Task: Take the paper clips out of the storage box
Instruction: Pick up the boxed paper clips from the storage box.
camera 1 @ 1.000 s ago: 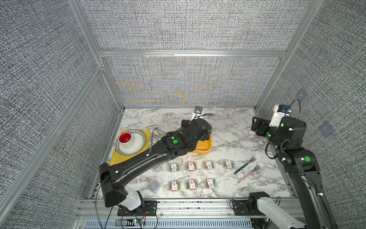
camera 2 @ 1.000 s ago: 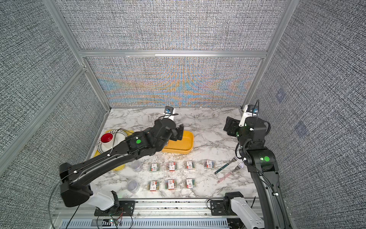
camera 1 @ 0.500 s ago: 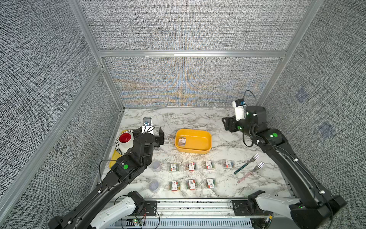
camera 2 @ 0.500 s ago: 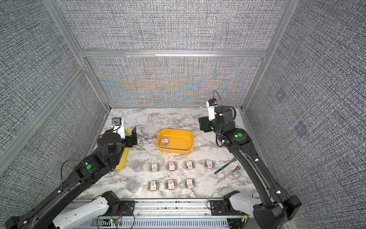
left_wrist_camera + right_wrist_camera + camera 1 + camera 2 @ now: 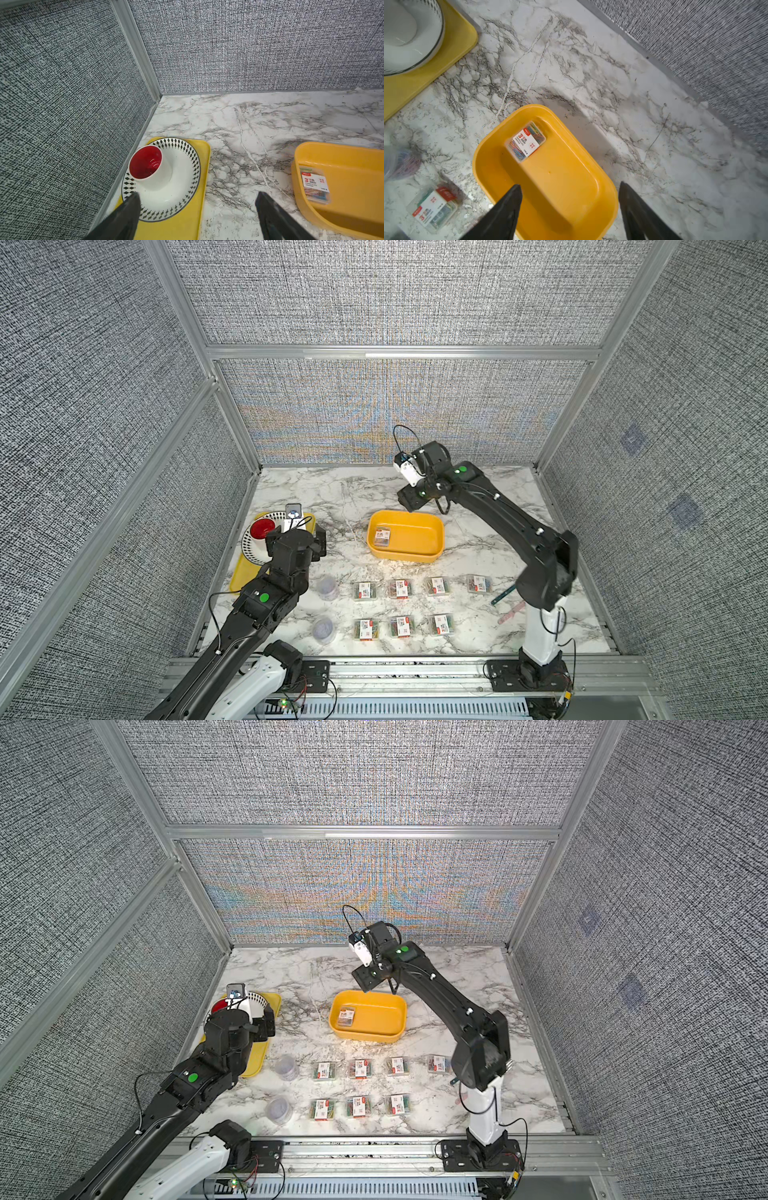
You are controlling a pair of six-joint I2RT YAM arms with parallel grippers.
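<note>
The storage box (image 5: 415, 540) (image 5: 380, 1020) is a deep yellow bin at mid-table. One case of paper clips (image 5: 382, 537) (image 5: 527, 142) lies inside it against its left wall. Several more cases (image 5: 400, 588) sit in two rows on the marble in front of the bin, and two round tubs (image 5: 327, 587) stand to their left. My right gripper (image 5: 570, 185) hangs open and empty above the bin's far rim, apart from the case. Off to the left, my left gripper (image 5: 197, 194) is open and empty over the right edge of a flat tray.
A flat yellow tray (image 5: 243, 577) at the left wall carries a patterned plate (image 5: 178, 187) and a red-lined cup (image 5: 145, 164). Two forks (image 5: 503, 596) lie front right, partly hidden behind the right arm. Fabric walls close in the back and both sides.
The left arm pulled back from the bin to the tray on the left. The right arm swung in from the right wall to the bin's far side, its jaws narrowing a little.
</note>
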